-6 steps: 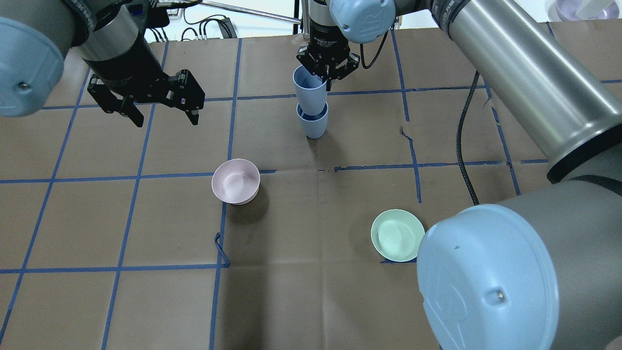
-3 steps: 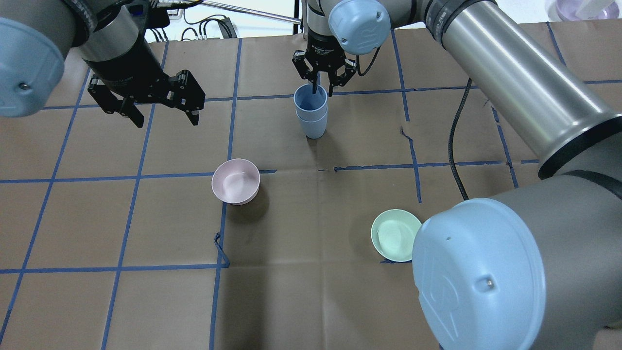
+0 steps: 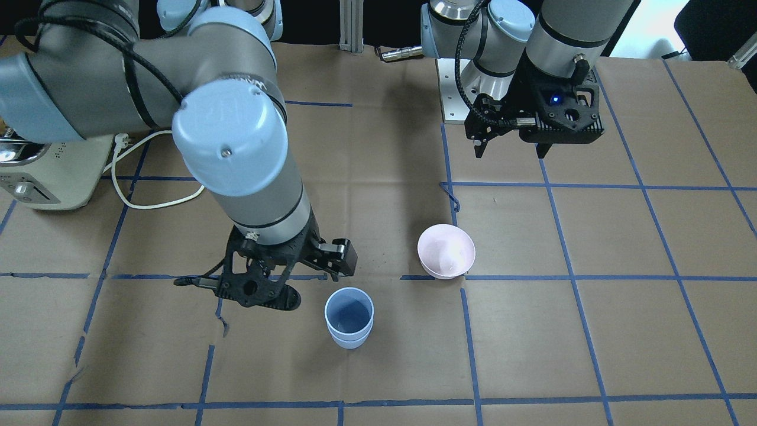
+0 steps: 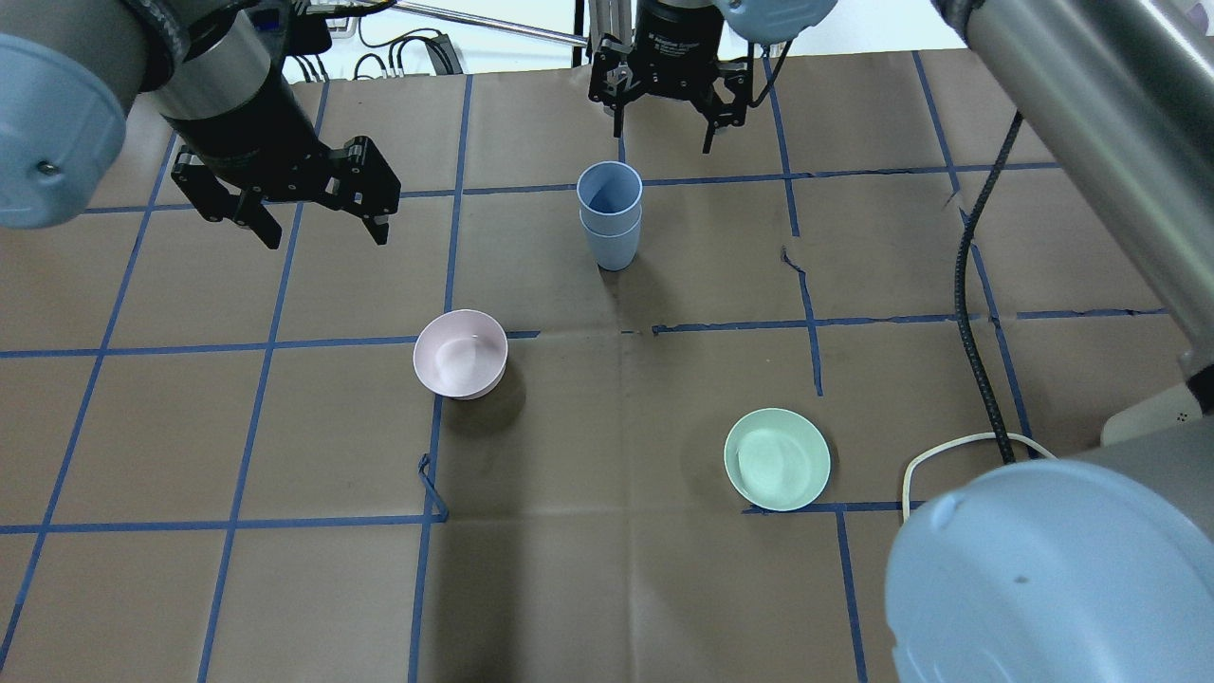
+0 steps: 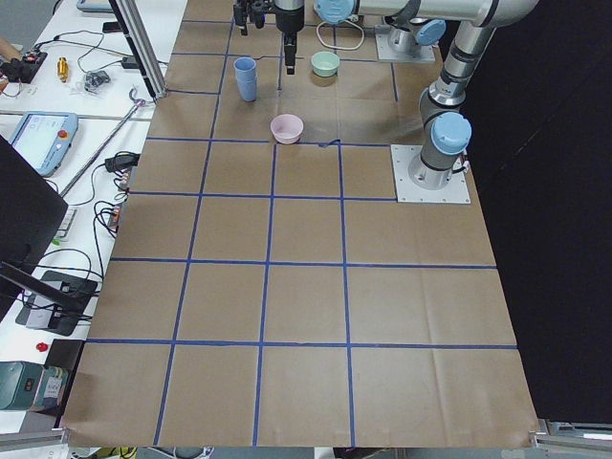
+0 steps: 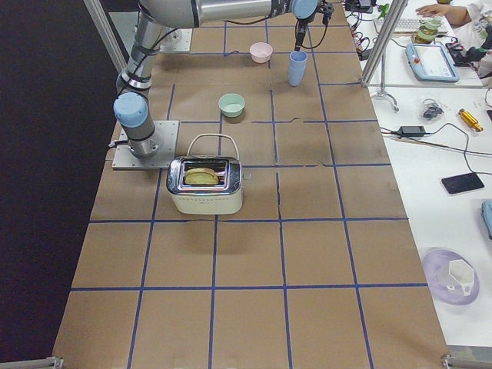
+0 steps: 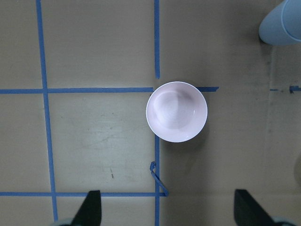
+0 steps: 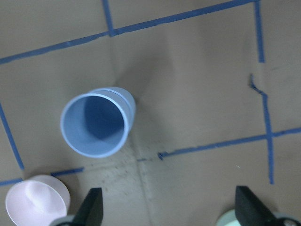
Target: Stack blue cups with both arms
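The right arm's black two-finger gripper (image 4: 662, 133) hangs with its jaws spread and empty, just beyond the two pale-blue tapered plastic cups (image 4: 609, 213) and not touching them. The cups stand upright on the brown paper-covered table (image 4: 607, 588), one nested inside the other (upper rim slightly above the lower). The left arm's black gripper (image 4: 324, 228) hovers well aside, jaws apart, holding nothing. The stacking looks done, with only withdrawing the arms seemingly left.

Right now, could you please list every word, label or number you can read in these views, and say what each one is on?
"UR", seemingly: embossed logo, rotated, on the blue joint cap of the right arm.
White print on the black ring beside that cap: too small to read.
White print on the black body of the right gripper: too blurred to read.
Nothing else legible.
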Action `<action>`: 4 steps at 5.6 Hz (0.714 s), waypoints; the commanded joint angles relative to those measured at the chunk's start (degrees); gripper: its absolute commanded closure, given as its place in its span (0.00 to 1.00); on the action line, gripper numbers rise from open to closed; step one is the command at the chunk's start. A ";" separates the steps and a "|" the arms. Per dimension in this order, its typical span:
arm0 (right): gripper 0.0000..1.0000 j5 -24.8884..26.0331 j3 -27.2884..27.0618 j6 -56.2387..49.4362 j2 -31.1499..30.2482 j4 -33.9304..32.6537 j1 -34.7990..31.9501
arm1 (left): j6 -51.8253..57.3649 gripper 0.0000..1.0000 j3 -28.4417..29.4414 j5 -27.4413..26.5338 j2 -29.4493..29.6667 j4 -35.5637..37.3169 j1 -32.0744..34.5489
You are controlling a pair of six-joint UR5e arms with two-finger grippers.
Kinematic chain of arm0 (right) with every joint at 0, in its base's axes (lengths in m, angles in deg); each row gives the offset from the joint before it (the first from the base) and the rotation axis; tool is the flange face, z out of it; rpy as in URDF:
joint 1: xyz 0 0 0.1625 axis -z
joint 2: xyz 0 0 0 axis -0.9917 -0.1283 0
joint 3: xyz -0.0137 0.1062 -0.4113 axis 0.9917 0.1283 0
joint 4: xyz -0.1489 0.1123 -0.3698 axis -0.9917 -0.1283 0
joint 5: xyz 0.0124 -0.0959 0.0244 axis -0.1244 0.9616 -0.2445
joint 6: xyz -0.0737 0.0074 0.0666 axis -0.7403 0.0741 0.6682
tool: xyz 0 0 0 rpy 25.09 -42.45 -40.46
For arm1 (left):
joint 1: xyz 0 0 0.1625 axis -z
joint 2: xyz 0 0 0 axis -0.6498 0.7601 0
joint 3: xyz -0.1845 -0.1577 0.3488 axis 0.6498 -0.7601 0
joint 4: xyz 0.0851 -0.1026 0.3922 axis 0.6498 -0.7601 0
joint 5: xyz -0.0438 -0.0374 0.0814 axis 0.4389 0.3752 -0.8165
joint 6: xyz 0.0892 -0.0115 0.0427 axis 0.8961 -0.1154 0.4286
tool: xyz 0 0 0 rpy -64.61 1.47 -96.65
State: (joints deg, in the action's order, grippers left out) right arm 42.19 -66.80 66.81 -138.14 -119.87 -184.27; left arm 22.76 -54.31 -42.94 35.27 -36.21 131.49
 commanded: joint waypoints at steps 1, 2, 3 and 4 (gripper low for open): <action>0.00 2.05 -7.07 -13.19 -9.71 7.42 8.69 | 0.00 0.01 -0.09 0.00 0.00 0.00 0.00; 0.00 2.22 -14.08 -17.10 -15.86 7.35 12.22 | 0.00 0.01 0.00 0.00 0.00 0.00 0.00; 0.00 3.70 -21.03 -17.40 -21.75 6.31 12.69 | 0.00 0.01 -0.09 -0.09 0.17 -0.09 0.09; 0.00 3.89 -22.75 -16.44 -23.90 4.03 12.26 | 0.00 0.01 0.00 -0.09 0.26 0.09 0.00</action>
State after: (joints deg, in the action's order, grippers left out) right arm 45.62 -86.45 50.11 -158.87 -114.11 -172.05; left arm 22.76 -54.36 -43.01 35.45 -36.22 131.53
